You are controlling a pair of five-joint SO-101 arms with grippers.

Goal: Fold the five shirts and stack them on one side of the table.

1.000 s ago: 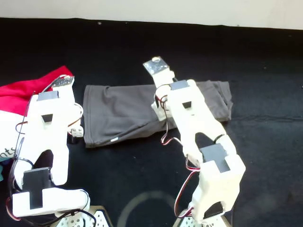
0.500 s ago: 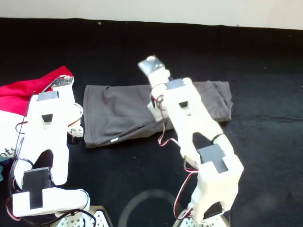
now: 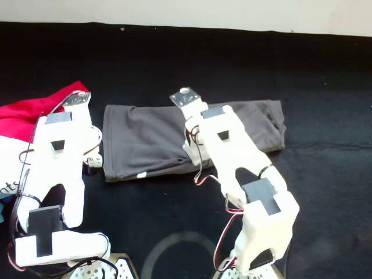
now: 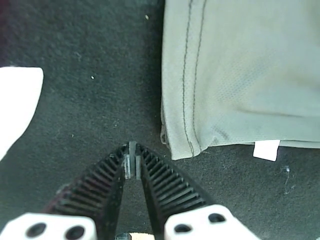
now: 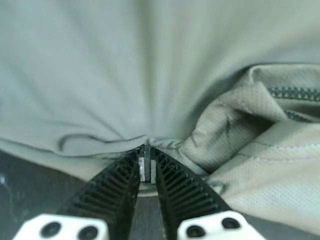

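A grey shirt (image 3: 145, 136) lies folded into a long band across the middle of the black table (image 3: 325, 192). My right gripper (image 5: 146, 167) is shut with nothing in it, pressing on the grey shirt (image 5: 150, 65); in the high view the right gripper (image 3: 192, 156) sits at the shirt's near edge. My left gripper (image 4: 131, 161) is shut with nothing in it, over bare table just beside the near left corner of the grey shirt (image 4: 235, 75). A white tag (image 4: 265, 150) sticks out from under that corner. In the high view the left gripper (image 3: 93, 164) is by the shirt's left end.
A red shirt (image 3: 32, 107) and a white one (image 3: 9, 148) lie in a heap at the left edge, behind my left arm. A white cloth edge (image 4: 15, 105) lies near the left gripper. Bare black table stretches to the right and far side.
My right arm has moved toward the near side over the grey shirt, pulling the fabric with it. The left arm has kept still.
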